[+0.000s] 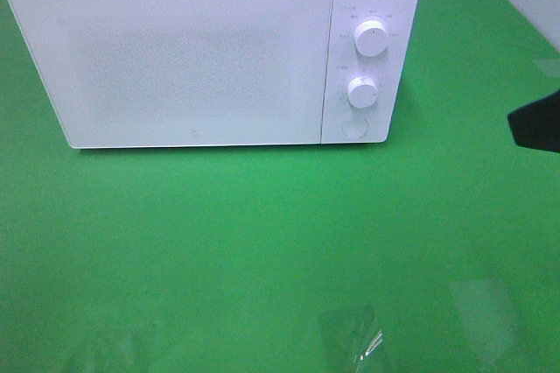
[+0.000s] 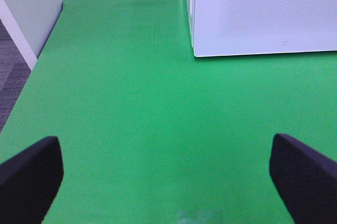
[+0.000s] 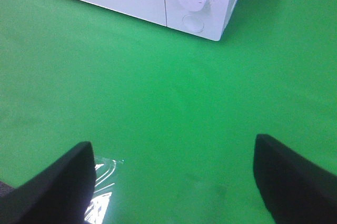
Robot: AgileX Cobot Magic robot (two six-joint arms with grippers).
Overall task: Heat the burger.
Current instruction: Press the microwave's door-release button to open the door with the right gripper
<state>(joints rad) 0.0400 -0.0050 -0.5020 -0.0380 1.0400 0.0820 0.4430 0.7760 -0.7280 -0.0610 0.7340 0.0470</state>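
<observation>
The white microwave (image 1: 175, 49) stands on the green table (image 1: 262, 242) with its door (image 1: 166, 58) closed; the small grey mark (image 1: 194, 135) low on the door and the print around the two dials (image 1: 372, 38) are too small to read. The left gripper (image 2: 167, 169) and the right gripper (image 3: 174, 174) both hang over bare table, jaws spread wide, holding nothing; the burger shows in no view, so I cannot tell where it is.

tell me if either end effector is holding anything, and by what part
Nothing is held. The left end effector and the right end effector both stand open and empty over the green table.
</observation>
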